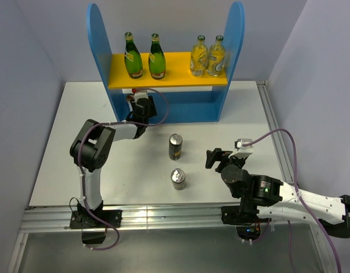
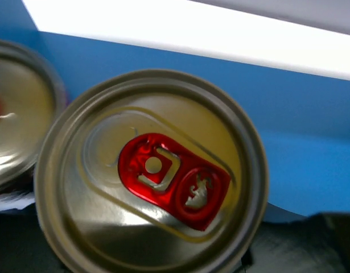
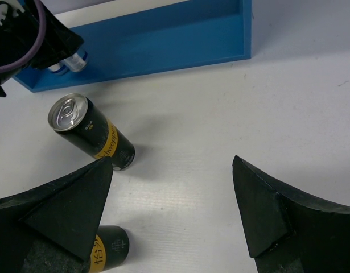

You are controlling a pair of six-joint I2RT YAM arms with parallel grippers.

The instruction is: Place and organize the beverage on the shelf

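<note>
The blue shelf (image 1: 98,45) stands at the back; two green bottles (image 1: 133,56) stand on its yellow board (image 1: 169,77). My left gripper (image 1: 139,102) reaches into the lower tier at the left. A can top with a red tab (image 2: 152,176) fills its wrist view, held between the jaws, with a second can top (image 2: 15,131) beside it. The right wrist view shows silver-blue cans (image 3: 72,61) in that tier (image 3: 163,40). Two black-gold cans (image 1: 175,146) (image 1: 178,178) stand on the table. My right gripper (image 1: 216,156) (image 3: 172,165) is open and empty to their right.
Two pale yellowish bottles (image 1: 208,56) stand at the right end of the yellow board. The black-gold cans also show in the right wrist view (image 3: 92,133) (image 3: 109,250), at the left finger. The table's right rail (image 1: 274,136) runs beside the right arm.
</note>
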